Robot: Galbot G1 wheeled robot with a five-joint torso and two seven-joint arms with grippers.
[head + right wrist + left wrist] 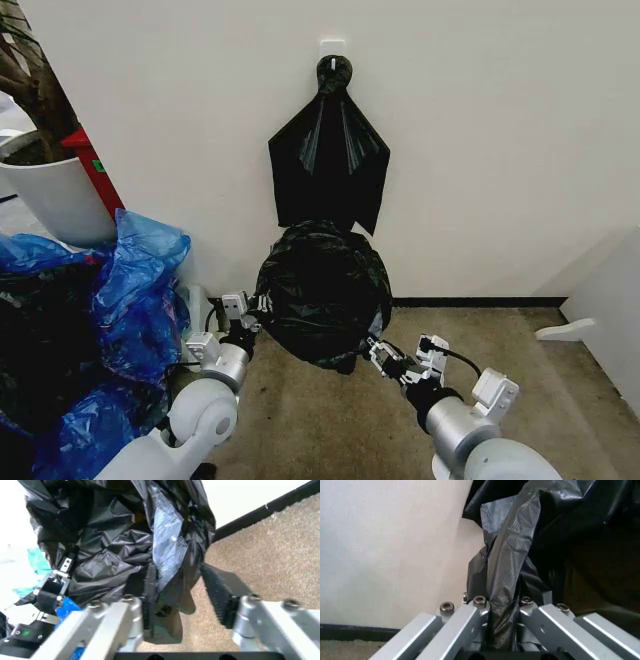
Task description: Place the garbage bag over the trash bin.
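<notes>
The garbage bag (322, 290) is glossy, wrinkled black plastic, bulging in a round mass low against the white wall. The trash bin is hidden. My left gripper (258, 303) is at the bag's left side, shut on a bunched fold of the garbage bag (507, 555), which runs up from between my left gripper's (500, 602) fingers. My right gripper (378, 352) is at the bag's lower right edge, well above the carpet. In the right wrist view, my right gripper (182, 588) is open, and a hanging flap of the garbage bag (167, 555) brushes one finger pad (149, 592).
A fan-shaped black bundle (330, 160) hangs from a wall hook just above the bag. Blue plastic bags (135, 280) pile up at the left, with a white plant pot (50, 195) behind them. White furniture (605, 300) stands at the right. Carpet (330, 420) lies between my arms.
</notes>
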